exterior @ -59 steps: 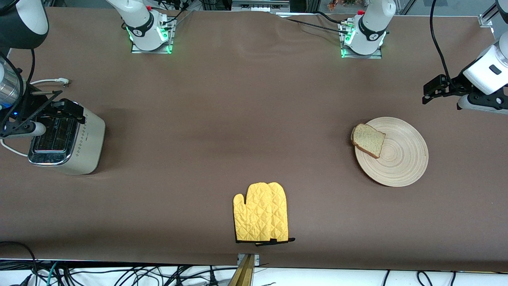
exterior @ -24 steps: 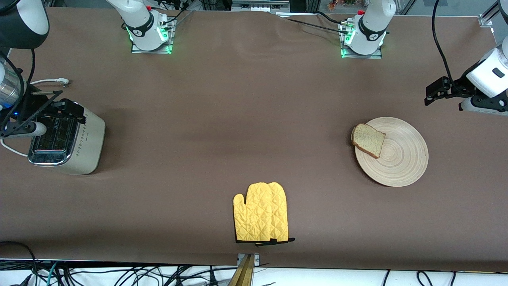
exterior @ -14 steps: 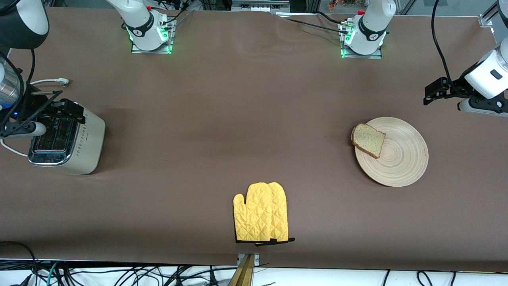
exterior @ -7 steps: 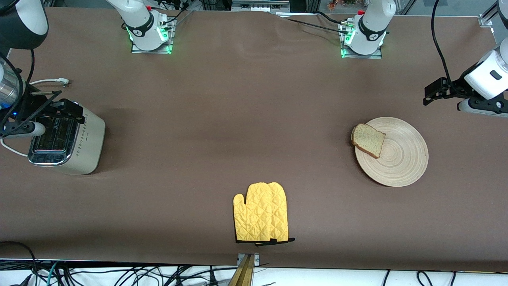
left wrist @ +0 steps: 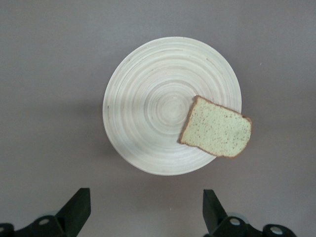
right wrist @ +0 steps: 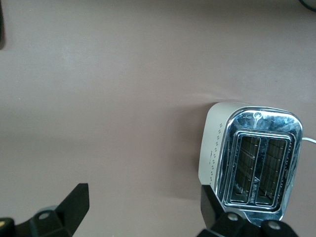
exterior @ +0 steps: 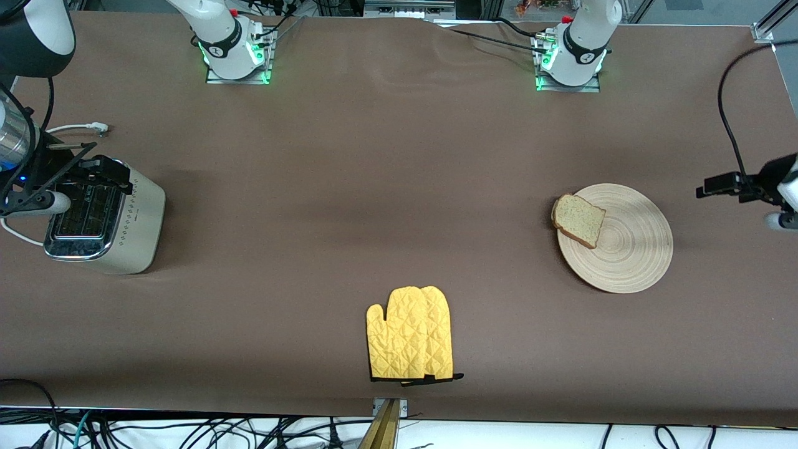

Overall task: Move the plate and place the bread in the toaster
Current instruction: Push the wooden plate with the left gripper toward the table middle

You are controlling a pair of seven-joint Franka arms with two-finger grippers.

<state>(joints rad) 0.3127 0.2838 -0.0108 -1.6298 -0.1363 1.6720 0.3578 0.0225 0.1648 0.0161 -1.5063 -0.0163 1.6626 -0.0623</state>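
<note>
Brown cloth-covered surface (exterior: 374, 187), with two white arm bases at its farther edge.

Large round pale-wood plate (exterior: 623, 249) with concentric ring grooves, flat on the surface toward the left arm's end. Single slice of light brown speckled bread (exterior: 578, 219) with darker crust, lying on the plate's rim on the side toward the right arm's end, one whole end overhanging the edge. Same pair seen from above in the left wrist view: plate (left wrist: 148, 118), bread (left wrist: 216, 129).

Cream-beige two-slot toaster (exterior: 106, 218) with shiny chrome top and dotted side pattern, upright toward the right arm's end, both slots empty, white cord (exterior: 75, 128) trailing from it. Small marking on the chrome top (right wrist: 256, 116) in the right wrist view, too small to read. No other legible writing.

Yellow quilted oven mitt (exterior: 409, 333) with black trim, flat on the surface, nearer to the front camera than plate and toaster, between the two.

Left claw (left wrist: 143, 217) up in the air over bare surface just beside the plate, toward the left arm's end, spread wide, gripping nothing. Right claw (right wrist: 143, 212) in the air over the toaster's edge, likewise spread wide and empty.
</note>
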